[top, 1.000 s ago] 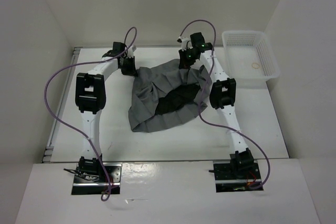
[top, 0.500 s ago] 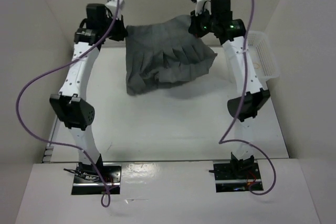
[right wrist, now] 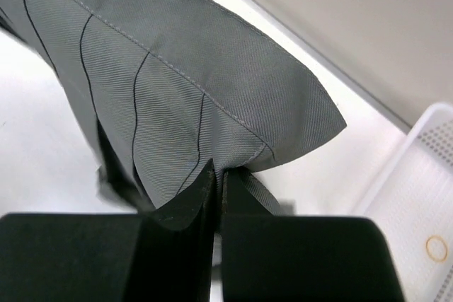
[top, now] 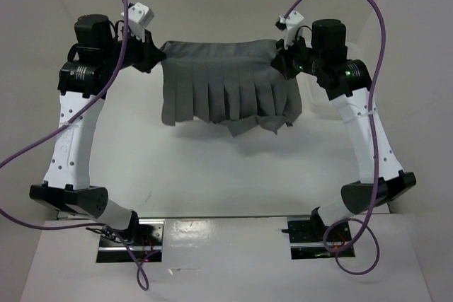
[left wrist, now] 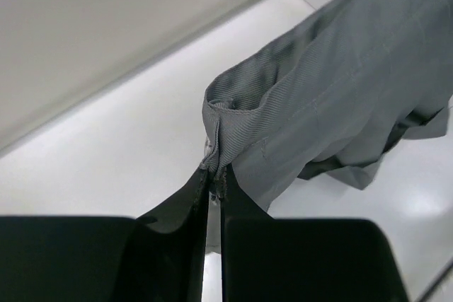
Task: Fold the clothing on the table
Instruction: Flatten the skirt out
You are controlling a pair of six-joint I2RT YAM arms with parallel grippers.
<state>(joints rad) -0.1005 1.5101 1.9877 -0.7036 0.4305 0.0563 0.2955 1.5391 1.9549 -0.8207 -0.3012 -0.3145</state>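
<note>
The clothing (top: 223, 86), a grey pleated skirt, hangs stretched out in the air above the white table (top: 212, 175), waistband on top and pleats dangling. My left gripper (top: 157, 56) is shut on the waistband's left corner, and in the left wrist view the fabric (left wrist: 333, 83) is pinched at the tips of that gripper (left wrist: 214, 175). My right gripper (top: 281, 61) is shut on the right corner; the right wrist view shows the skirt (right wrist: 163, 83) bunched between the tips of the gripper (right wrist: 219, 172). The hem floats above the table surface.
A white mesh basket (right wrist: 425, 196) with a small ring (right wrist: 436, 247) inside stands at the back right, mostly hidden behind the right arm in the top view. White walls enclose the table on three sides. Purple cables loop from both arms.
Both arms have risen and spread apart, lifting the skirt from a crumpled heap on the table until it hangs spread wide between the grippers.
</note>
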